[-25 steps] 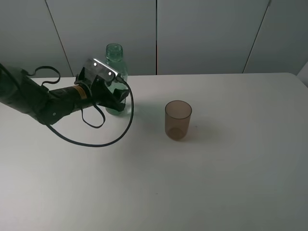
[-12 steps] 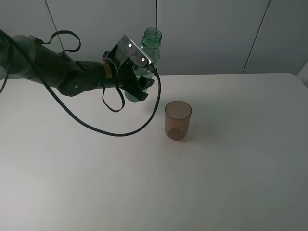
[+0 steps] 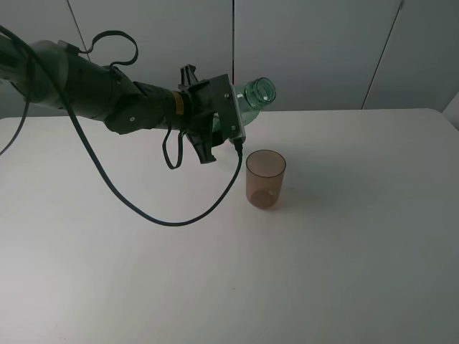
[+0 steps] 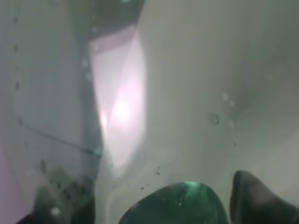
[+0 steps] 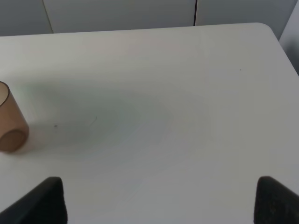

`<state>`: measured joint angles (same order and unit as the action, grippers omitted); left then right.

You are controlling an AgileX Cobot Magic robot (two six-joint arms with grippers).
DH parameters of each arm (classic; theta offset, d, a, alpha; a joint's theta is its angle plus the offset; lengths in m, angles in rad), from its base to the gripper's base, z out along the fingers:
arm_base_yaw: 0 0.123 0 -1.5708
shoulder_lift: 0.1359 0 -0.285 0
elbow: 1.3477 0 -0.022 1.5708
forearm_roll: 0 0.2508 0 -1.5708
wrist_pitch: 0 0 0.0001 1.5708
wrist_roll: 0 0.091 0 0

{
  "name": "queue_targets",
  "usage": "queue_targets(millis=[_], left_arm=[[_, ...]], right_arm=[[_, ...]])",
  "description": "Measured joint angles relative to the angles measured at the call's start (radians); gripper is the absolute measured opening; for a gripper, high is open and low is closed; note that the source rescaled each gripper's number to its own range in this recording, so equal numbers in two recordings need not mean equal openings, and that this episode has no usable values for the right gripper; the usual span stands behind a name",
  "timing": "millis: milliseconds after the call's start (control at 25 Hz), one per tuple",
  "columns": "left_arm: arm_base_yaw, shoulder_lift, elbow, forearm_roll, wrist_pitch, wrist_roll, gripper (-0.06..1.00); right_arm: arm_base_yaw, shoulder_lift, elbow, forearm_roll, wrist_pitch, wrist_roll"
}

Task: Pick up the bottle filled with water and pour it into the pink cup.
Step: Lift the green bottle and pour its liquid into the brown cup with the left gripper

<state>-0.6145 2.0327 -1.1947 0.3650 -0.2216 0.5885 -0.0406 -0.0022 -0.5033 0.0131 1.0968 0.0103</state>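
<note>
- The left gripper [image 3: 209, 116] is clamped on the bottle [image 3: 257, 93], which it holds clear of the table [image 3: 344, 251] and tipped steeply, mouth towards the pink cup [image 3: 265, 178].
- The right gripper [image 5: 161, 200] stands idle with its fingers wide apart.
- Pouring well likely means bringing the mouth squarely over the cup's rim before tilting further, then rolling the wrist slowly.
- The bottle is slim, green-tinted clear plastic with a threaded, uncapped neck, so it is probably slippery and easy to squeeze.
- The cup is a light, translucent, tapered tumbler that a nudge could topple.
</note>
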Motion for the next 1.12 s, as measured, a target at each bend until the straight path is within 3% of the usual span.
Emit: queue_targets(millis=[280, 720, 1000, 1120], left_arm=[[-0.012, 0.000, -0.002, -0.088, 0.024, 0.221, 0.00], [-0.012, 0.000, -0.002, -0.283, -0.012, 0.686, 0.00], [-0.012, 0.000, -0.002, -0.337, -0.031, 0.815, 0.00], [-0.012, 0.000, -0.002, -0.415, -0.045, 0.898, 0.00]], right_arm=[[0.000, 0.000, 0.000, 0.000, 0.000, 0.000], [0.000, 0.000, 0.000, 0.000, 0.000, 0.000], [0.000, 0.000, 0.000, 0.000, 0.000, 0.000], [0.000, 0.000, 0.000, 0.000, 0.000, 0.000]])
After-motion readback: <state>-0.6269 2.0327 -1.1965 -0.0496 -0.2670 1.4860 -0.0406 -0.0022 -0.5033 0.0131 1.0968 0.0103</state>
